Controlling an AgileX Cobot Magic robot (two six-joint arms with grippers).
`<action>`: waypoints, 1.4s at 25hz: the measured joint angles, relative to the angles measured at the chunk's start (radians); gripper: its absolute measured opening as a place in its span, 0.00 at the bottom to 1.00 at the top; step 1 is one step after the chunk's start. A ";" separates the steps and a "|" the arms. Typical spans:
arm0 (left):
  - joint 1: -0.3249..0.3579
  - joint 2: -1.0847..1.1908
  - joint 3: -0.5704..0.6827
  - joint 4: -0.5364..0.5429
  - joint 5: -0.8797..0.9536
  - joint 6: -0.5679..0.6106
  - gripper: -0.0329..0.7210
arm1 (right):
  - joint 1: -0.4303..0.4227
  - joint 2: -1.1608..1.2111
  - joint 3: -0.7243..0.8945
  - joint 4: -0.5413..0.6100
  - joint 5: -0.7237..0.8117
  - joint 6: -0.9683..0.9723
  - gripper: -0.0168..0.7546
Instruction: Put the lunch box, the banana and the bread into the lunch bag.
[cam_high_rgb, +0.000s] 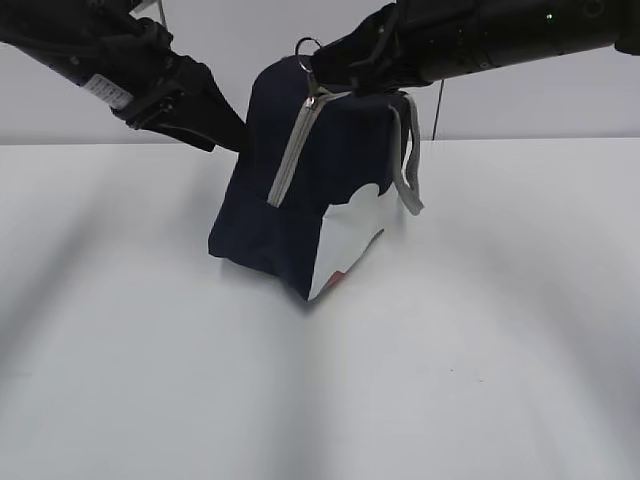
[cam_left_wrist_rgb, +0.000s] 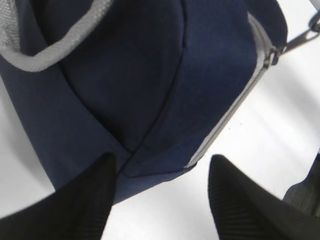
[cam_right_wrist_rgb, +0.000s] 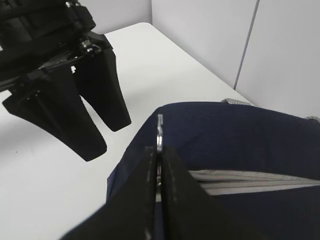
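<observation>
The white bench (cam_high_rgb: 480, 350) fills the lower part of the exterior view, with a pale wall behind it. On it, a little toward twelve o'clock from the middle, stands the navy lunch bag (cam_high_rgb: 290, 200), tilted so that its top leans toward one o'clock and its bottom corner points toward six o'clock. A white side panel (cam_high_rgb: 345, 245) faces five o'clock, and a grey strap handle (cam_high_rgb: 405, 165) hangs down the bag's three o'clock side. The grey zipper strip (cam_high_rgb: 290, 155) runs up the front face to the bag's top edge, closed along the part that shows.

The right arm comes in from two o'clock to the top of the bag. The right gripper (cam_right_wrist_rgb: 159, 165) has its jaws pressed together on the metal ring pull (cam_right_wrist_rgb: 160, 132), which stands up between them at the zipper's upper end.

The left arm reaches in from ten o'clock. The left gripper (cam_left_wrist_rgb: 160, 195) has its jaws well apart, holding nothing, at the bag's nine o'clock side; in its wrist view one jaw overlaps the navy fabric, but contact cannot be made out.

Lunch box, banana and bread are not in view.
</observation>
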 joint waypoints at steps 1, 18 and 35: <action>0.000 0.004 0.000 -0.007 0.000 0.010 0.59 | 0.000 0.000 0.000 -0.002 0.007 0.000 0.00; 0.000 0.054 0.000 -0.162 -0.063 0.248 0.59 | 0.000 0.017 0.000 -0.002 0.009 0.000 0.00; -0.017 0.080 0.000 -0.208 -0.078 0.251 0.31 | 0.000 0.017 0.000 -0.002 0.007 0.007 0.00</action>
